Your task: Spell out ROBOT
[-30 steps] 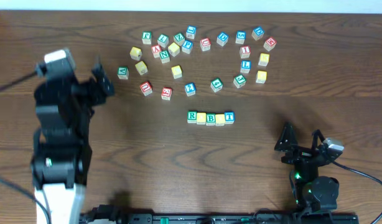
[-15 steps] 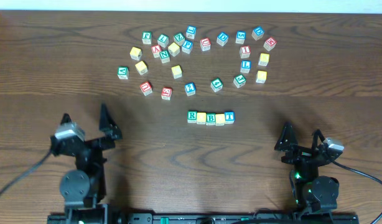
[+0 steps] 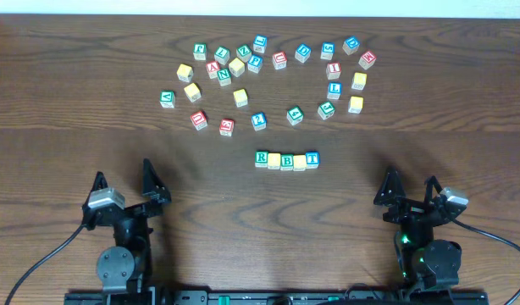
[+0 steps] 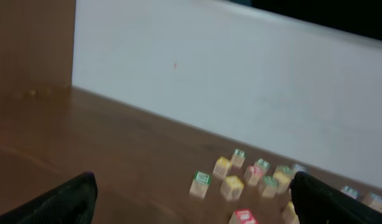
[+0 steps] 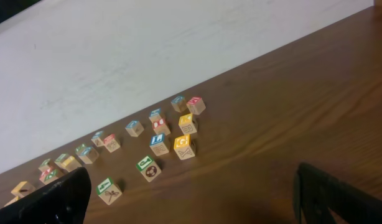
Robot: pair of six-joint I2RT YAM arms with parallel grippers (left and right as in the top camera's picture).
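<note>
A row of five letter blocks [image 3: 287,159] lies in the middle of the table; I read a green R at its left end, a green B in the middle and a blue T at its right end, with yellow blocks between them. My left gripper [image 3: 124,185] is open and empty at the front left, far from the row. My right gripper [image 3: 408,188] is open and empty at the front right. The left wrist view shows its open finger tips [image 4: 191,199] over bare wood with blurred blocks beyond. The right wrist view shows open finger tips [image 5: 191,199] likewise.
Several loose letter blocks [image 3: 268,76] lie scattered across the back of the table, from a green one at the left [image 3: 167,99] to a red one at the right [image 3: 367,58]. Some show in the right wrist view [image 5: 150,168]. A white wall runs behind the table.
My left arm has drawn back from the left side of the block field to the front left edge and lowered. The right arm and the blocks have not moved.
</note>
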